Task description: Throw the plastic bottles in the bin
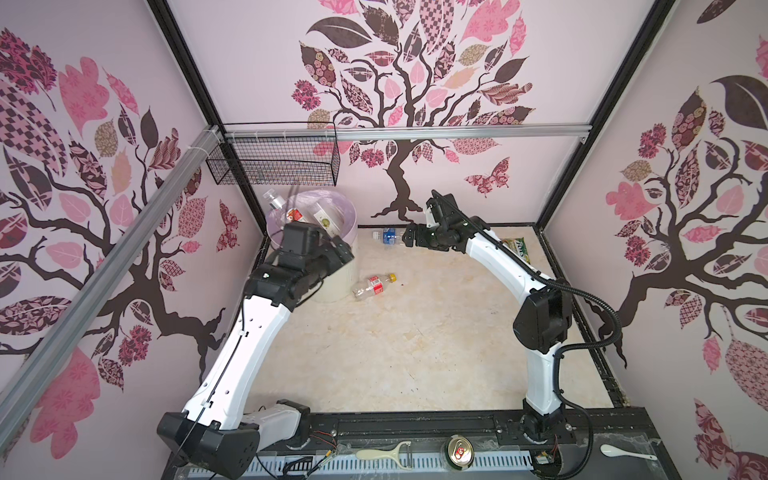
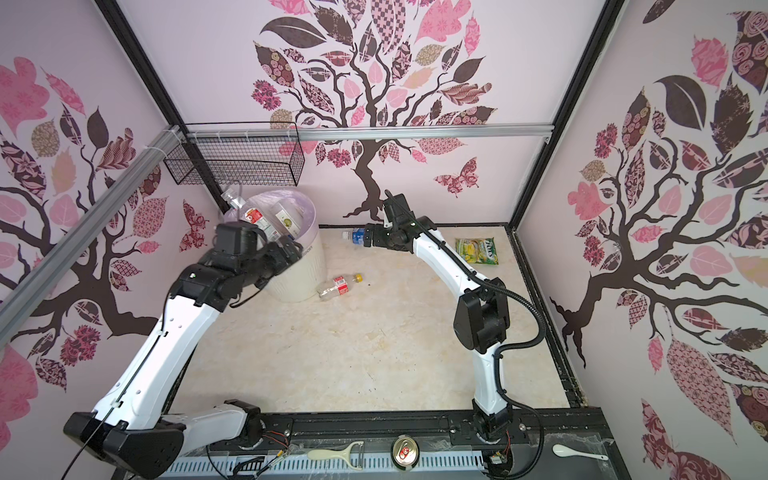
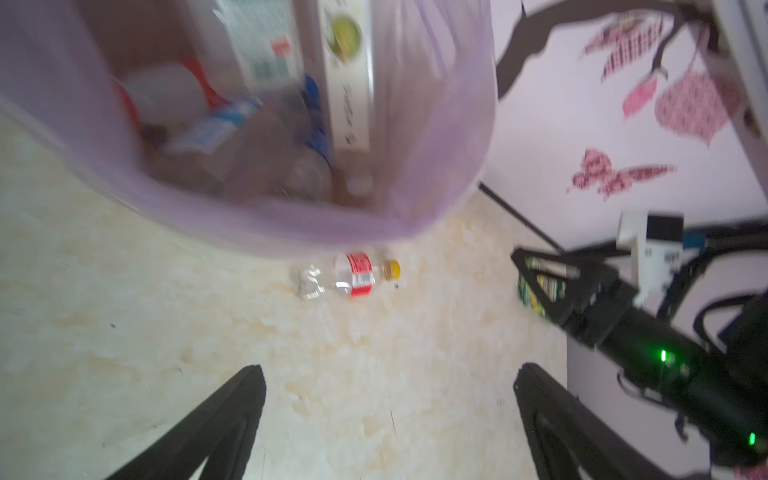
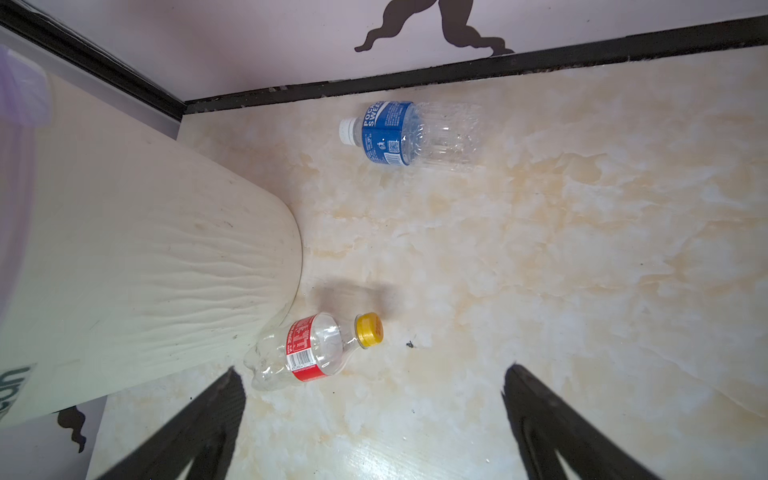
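Observation:
The cream ribbed bin (image 1: 332, 276) (image 2: 305, 270) (image 4: 137, 249), lined with a lilac bag (image 3: 291, 220), stands at the back left and holds several plastic bottles (image 1: 296, 215) (image 3: 208, 133). A clear bottle (image 1: 274, 200) leans on its far rim. A red-labelled, yellow-capped bottle (image 1: 374, 286) (image 2: 338, 286) (image 3: 353, 276) (image 4: 316, 353) lies on the floor against the bin's base. A blue-labelled bottle (image 1: 388, 236) (image 2: 357, 235) (image 4: 411, 135) lies by the back wall. My left gripper (image 1: 343, 249) (image 3: 390, 370) hovers open and empty at the bin's front rim. My right gripper (image 1: 405, 237) (image 2: 368, 237) (image 4: 372, 372) is open and empty, raised just right of the blue-labelled bottle.
A green-yellow snack packet (image 1: 517, 249) (image 2: 478, 251) lies at the back right. A black wire basket (image 1: 274, 162) hangs above the bin. On the front ledge lie a peeler (image 1: 382, 453), a metal can (image 1: 459, 451) and a white spoon (image 1: 623, 451).

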`<act>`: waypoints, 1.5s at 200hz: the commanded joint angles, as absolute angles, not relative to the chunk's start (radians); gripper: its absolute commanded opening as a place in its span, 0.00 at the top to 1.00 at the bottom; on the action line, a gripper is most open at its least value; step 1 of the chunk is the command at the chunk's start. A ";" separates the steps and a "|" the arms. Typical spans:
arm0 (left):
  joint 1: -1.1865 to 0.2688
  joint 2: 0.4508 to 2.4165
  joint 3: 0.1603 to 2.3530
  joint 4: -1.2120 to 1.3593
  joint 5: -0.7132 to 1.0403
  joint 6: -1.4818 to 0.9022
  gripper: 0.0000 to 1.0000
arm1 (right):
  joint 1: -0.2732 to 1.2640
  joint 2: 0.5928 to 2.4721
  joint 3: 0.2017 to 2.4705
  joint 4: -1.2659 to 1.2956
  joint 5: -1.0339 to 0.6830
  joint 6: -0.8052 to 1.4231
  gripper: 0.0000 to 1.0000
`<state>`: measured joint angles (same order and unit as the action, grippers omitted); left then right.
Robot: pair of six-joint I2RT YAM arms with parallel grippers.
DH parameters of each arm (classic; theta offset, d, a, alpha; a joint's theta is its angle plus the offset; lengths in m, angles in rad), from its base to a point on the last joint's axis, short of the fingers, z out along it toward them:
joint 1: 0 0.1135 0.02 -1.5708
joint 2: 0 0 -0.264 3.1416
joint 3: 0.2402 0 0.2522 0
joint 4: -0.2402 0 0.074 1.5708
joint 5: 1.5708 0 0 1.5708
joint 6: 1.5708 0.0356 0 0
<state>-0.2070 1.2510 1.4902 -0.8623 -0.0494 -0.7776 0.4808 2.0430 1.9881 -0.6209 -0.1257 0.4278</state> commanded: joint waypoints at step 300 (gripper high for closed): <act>0.254 2.017 2.264 -0.365 0.377 -0.918 0.02 | 0.520 1.752 1.775 -0.557 -0.238 0.436 0.00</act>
